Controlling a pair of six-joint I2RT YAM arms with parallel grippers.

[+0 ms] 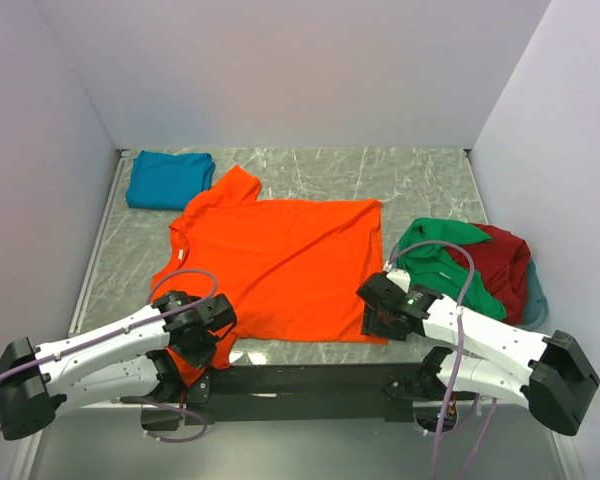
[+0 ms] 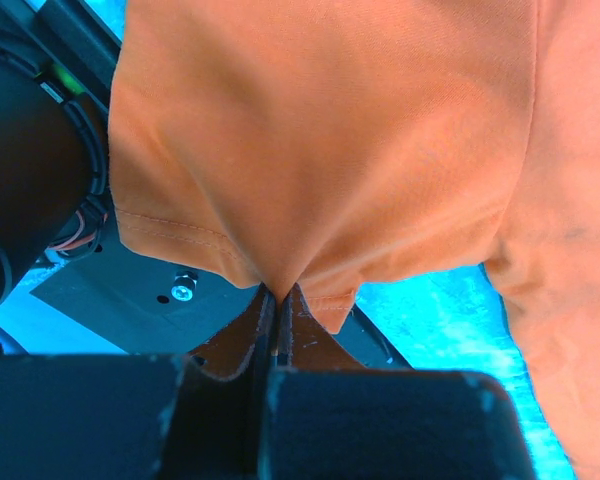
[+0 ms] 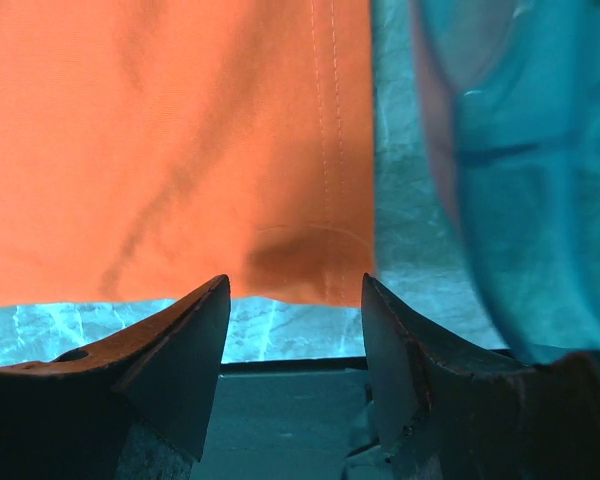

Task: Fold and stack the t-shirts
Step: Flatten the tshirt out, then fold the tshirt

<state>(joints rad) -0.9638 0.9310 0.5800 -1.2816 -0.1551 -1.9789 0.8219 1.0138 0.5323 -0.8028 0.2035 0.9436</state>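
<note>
I read the left gripper (image 2: 277,305) clamped on the orange t-shirt (image 1: 280,260), near-left edge. The right gripper (image 3: 295,300) stands wide at the near-right corner.

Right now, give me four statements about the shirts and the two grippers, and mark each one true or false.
1. The left gripper is shut on the orange shirt. True.
2. The right gripper is clamped on that shirt too. False: its jaws stand open at the shirt's near edge.
3. The teal shirt lies folded at the far left corner. True.
4. The green shirt is folded flat. False: it lies bunched up with the dark red shirt at the right.
</note>
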